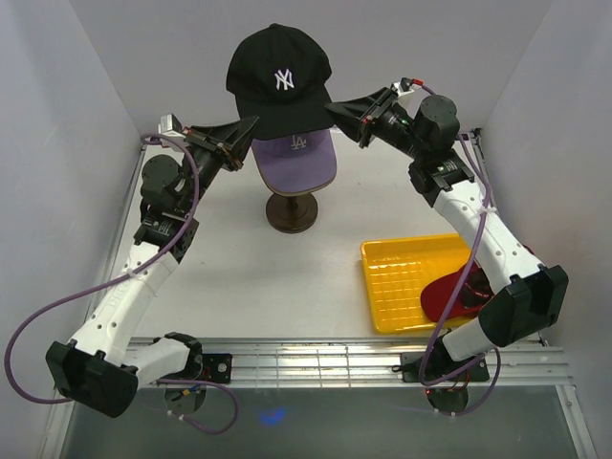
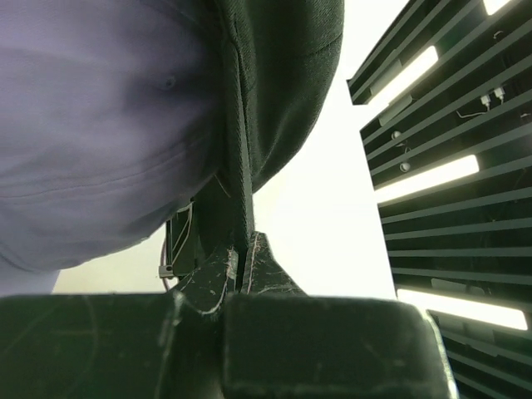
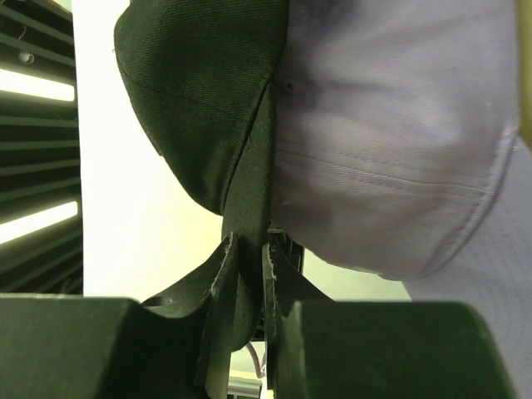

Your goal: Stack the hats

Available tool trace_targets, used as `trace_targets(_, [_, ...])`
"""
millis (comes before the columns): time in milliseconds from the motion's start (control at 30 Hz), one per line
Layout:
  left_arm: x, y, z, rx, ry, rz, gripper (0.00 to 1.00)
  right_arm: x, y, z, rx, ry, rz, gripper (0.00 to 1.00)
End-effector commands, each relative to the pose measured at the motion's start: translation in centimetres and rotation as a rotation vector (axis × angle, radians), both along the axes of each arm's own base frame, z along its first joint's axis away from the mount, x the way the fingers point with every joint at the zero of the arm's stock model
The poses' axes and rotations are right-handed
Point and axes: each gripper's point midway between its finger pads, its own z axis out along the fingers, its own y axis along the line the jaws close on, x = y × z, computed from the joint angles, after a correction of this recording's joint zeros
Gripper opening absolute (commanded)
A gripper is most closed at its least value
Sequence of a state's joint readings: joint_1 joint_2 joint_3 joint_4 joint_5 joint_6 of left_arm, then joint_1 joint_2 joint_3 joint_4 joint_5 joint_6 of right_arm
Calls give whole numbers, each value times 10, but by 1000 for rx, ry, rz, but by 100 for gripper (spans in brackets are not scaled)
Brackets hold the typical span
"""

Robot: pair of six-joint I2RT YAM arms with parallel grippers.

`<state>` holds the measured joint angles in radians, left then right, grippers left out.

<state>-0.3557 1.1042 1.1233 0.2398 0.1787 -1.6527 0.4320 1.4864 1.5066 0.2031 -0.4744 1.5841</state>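
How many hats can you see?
3. The black NY cap is held up between the left tool and right tool; the lavender cap sits below it on the stand; the red cap lies in the yellow tray. More may hide under the lavender one.

The left arm (image 1: 124, 296) and the right arm (image 1: 483, 229) were built alike, with white link shells set between black joint housings. A thin purple cable (image 1: 48, 306) ran along the left arm. The left gripper (image 2: 243, 248) had black fingers (image 2: 208, 278), scuffed pale at the edges.
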Motion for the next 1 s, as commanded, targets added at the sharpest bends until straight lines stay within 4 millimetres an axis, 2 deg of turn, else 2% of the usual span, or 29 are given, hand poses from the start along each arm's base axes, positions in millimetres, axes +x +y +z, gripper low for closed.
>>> trace_targets(0, [-17,-28,-25,103,14,-145,0,-25,16,-1,-27,-98,107,8])
trace_targets(433, [-20,-36,-38,151,3,-191,0,-20,17,-20,-54,-73,98,8])
trace_targets(533, [-23,-36,-50,157,22,-202,0,-20,17,-26,-62,-62,95,8])
trace_targets(567, [-22,-36,-60,163,41,-203,0,-19,16,-28,-64,-60,92,8])
trace_targets(967, [-30,-40,-97,202,85,-241,0,-16,10,-58,-96,-16,70,8])
